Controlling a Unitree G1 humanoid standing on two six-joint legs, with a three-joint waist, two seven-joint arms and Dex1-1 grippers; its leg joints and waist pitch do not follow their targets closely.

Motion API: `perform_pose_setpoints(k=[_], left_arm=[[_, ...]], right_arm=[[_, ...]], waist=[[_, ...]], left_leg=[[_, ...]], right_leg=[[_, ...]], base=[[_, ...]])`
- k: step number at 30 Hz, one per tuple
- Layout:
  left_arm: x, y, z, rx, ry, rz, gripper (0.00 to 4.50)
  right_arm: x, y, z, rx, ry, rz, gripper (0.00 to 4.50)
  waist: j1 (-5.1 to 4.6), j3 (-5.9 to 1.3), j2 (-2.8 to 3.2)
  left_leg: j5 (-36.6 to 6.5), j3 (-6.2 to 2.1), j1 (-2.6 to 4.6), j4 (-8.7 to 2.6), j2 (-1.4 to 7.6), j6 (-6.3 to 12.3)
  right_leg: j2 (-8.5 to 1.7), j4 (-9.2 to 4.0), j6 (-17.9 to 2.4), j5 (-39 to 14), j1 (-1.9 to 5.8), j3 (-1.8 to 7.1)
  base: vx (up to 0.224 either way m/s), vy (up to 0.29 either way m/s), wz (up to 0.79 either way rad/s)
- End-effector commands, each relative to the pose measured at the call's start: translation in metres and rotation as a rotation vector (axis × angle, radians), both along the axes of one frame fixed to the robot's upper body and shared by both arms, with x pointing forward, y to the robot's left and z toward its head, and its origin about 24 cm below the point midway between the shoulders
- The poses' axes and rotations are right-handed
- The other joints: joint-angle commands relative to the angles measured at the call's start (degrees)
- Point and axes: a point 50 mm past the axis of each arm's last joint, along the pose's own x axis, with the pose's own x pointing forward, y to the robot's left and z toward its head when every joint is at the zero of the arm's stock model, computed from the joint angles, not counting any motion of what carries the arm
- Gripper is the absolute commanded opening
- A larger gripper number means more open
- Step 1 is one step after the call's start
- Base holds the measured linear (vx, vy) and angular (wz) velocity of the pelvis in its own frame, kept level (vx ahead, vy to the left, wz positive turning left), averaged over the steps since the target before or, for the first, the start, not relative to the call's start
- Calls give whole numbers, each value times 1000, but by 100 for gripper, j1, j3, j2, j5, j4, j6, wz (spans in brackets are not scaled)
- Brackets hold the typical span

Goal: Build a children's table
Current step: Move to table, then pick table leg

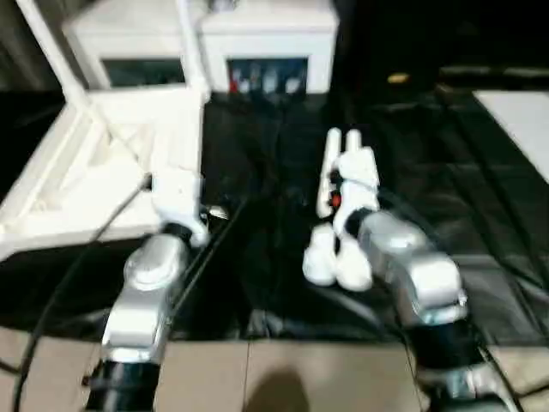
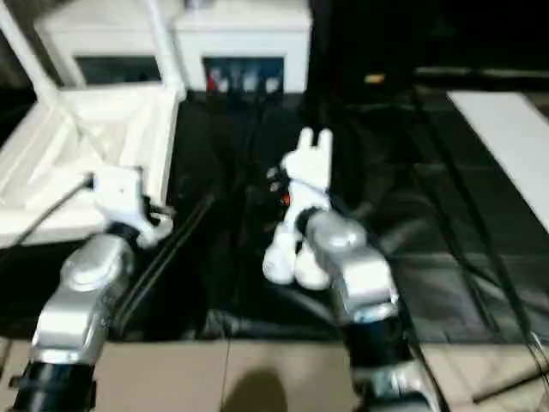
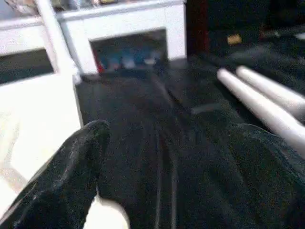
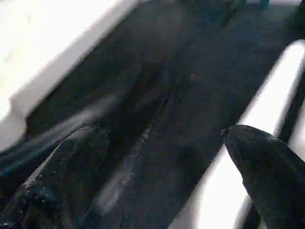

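Note:
The white table top (image 1: 86, 172) lies underside up on the black cover at the left. Two white legs (image 1: 190, 51) stand up from its far corners. Two loose legs (image 1: 330, 176) lie side by side on the cover in the middle, thick ends (image 1: 334, 262) toward me. My right arm reaches over them. In the right wrist view, the right gripper (image 4: 164, 131) is open above the cover with one leg (image 4: 267, 100) beside a finger. My left gripper (image 3: 167, 131) is open next to the top's right edge (image 3: 43, 124), holding nothing, and the loose legs (image 3: 259, 102) lie off to its side.
A white cabinet (image 1: 266, 43) with glass doors stands behind the table. A flat white board (image 1: 523, 120) lies at the far right on the black cover (image 1: 257, 172). Black cables (image 1: 214, 245) run across the cover by my left arm. Tiled floor (image 1: 257, 369) shows at the near edge.

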Motion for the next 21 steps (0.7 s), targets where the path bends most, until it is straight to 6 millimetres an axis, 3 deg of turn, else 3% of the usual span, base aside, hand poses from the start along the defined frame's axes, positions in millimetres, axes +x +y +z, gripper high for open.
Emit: perform_pose_setpoints(k=[1, 2, 3, 4, 5, 6, 7, 8, 9, 11, 12, 14, 15, 16, 21], left_arm=[[-3, 3, -4, 17, 31, -22, 450], [-4, 3, -5, 21, 36, -33, 450], [-5, 4, -6, 26, 53, -51, 450], [-5, 4, -6, 27, 53, -52, 450], [-5, 5, -7, 32, 65, -62, 450], [-5, 5, -7, 34, 72, -72, 450], [-6, 6, -7, 35, 78, -82, 450], [-6, 6, -7, 35, 79, -83, 450], [-8, 5, -6, 35, 96, -115, 450], [-10, 4, -5, 32, 104, -146, 450], [-11, 3, -4, 24, 111, -159, 450], [-13, 3, -3, 10, 123, -176, 450], [-14, 3, -3, 0, 134, -185, 450], [-15, 2, -3, -10, 144, -195, 450], [-25, -2, -2, -11, 200, -318, 450]], right_arm=[[3, 9, -1, 1, 37, 16, 447], [5, 10, -1, -1, 51, 15, 447], [11, 12, 0, -5, 66, 6, 447], [12, 12, 0, -5, 67, 5, 447], [15, 14, 0, -6, 82, 3, 447], [18, 15, 0, -17, 89, -7, 447], [21, 14, 0, -32, 93, -25, 447], [21, 14, 0, -33, 94, -26, 447], [28, 13, 0, -78, 99, -58, 447], [35, 11, 1, -109, 94, -103, 447], [37, 10, 3, -115, 93, -123, 447], [41, 8, 5, -111, 102, -151, 447], [41, 8, 6, -95, 127, -151, 447], [42, 9, 5, -78, 157, -142, 447], [45, 1, -2, -64, 272, -204, 447]], waist=[[-133, -622, 151], [-119, -503, 86], [-61, -463, -18], [1, -429, -71], [189, -466, -48], [203, -407, -46], [175, -323, -75], [178, -318, -23], [163, -303, -16], [101, -255, -56], [85, -250, -56], [60, -216, -54], [57, -205, -126], [68, -203, -93], [54, -202, -105]], left_leg=[[7039, -294, 872, -45, 297, 740], [7228, -303, 821, 11, 299, 797], [6423, -122, 581, -18, 119, 726], [5401, 22, 319, -113, -13, 660], [3614, 116, 30, -279, 60, 452], [3108, 137, 2, -332, 106, 336], [2062, 132, -104, -478, 189, 11], [1598, 124, -78, -525, 234, -144], [1003, 151, 1, -596, 276, -352], [385, 215, 35, -703, 319, -478], [311, 235, 23, -715, 310, -485], [-110, 280, 26, -762, 333, -504], [-210, 300, 16, -775, 336, -486], [-339, 308, 26, -776, 339, -494], [-472, 308, -39, -806, 337, -549]], right_leg=[[-17, 137, -844, 4653, -196, 14], [-345, -152, -870, 3447, -394, 77], [-374, -223, -924, 3526, -175, 137], [-355, -205, -992, 3662, 74, 195], [-374, -195, -1174, 4332, 374, 266], [-373, -236, -1254, 4191, 357, 254], [-410, -326, -1358, 3264, 428, 211], [-437, -359, -1404, 2641, 426, 180], [-444, -442, -1423, 1792, 403, 170], [-442, -558, -1435, 738, 353, 154], [-432, -578, -1410, 557, 359, 152], [-431, -651, -1270, -142, 287, 143], [-421, -687, -1216, -335, 280, 139], [-432, -690, -1138, -664, 245, 141], [-426, -721, -973, -1007, 185, 112]], base=[[-1, -73, 2], [-1, -73, 2], [0, 0, 0], [-90, -35, 9], [-90, -35, 9], [-142, -28, 8], [-139, -34, 0], [-139, -34, 0], [-138, -41, 0], [-136, -39, 7], [-127, -38, 8], [-110, -30, 6], [-100, -19, 6], [-85, -21, 5], [-52, -12, 2]])
